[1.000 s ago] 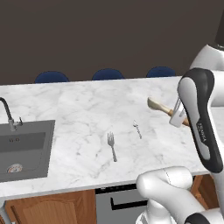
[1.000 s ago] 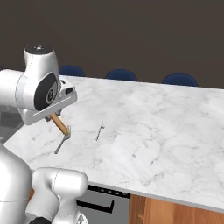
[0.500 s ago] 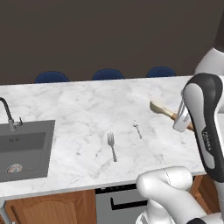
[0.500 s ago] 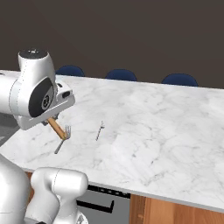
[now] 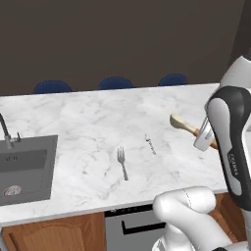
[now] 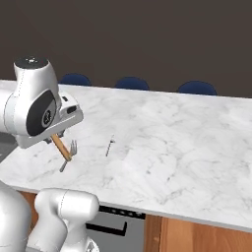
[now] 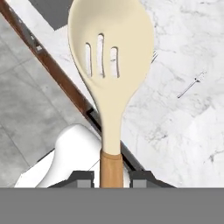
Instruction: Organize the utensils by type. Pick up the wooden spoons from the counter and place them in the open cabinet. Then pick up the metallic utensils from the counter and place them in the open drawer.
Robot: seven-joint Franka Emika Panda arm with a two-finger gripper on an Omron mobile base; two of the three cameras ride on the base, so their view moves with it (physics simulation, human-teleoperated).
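A slotted wooden spoon [image 7: 110, 78] is pinched by its brown handle between the fingertips of the gripper [image 7: 111, 177] and carried in the air at the right of the left base view, above the near edge of the counter [image 5: 88, 122]. In the hand view its long axis runs straight up the frame, the pale bowl pointing away from the hand. In the left base view the bowl points up and to the left. The first step is judged under way: the spoon is lifted but not placed in the cabinet. The fork [image 5: 122, 162] and the small metal spoon [image 5: 150, 144] lie untouched at the counter's middle, with the drawer step left to do.
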